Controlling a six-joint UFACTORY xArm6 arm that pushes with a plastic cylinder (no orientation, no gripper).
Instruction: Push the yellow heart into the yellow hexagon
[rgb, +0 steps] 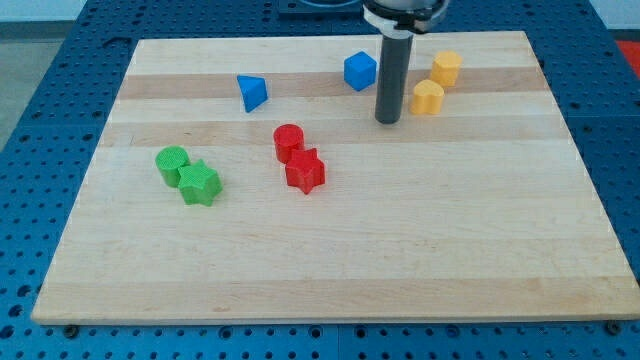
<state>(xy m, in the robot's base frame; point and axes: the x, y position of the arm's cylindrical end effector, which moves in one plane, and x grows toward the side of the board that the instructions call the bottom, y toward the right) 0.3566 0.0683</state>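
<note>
Yellow heart (427, 97) sits just to the view's right of my tip (387, 120), near but apart; you'll see the yellow hexagon (446, 67) just beyond it, toward the view's top right. My tip is a plain rod, without fingers to spread or press. The blue cube (360, 71) lies up-left.
</note>
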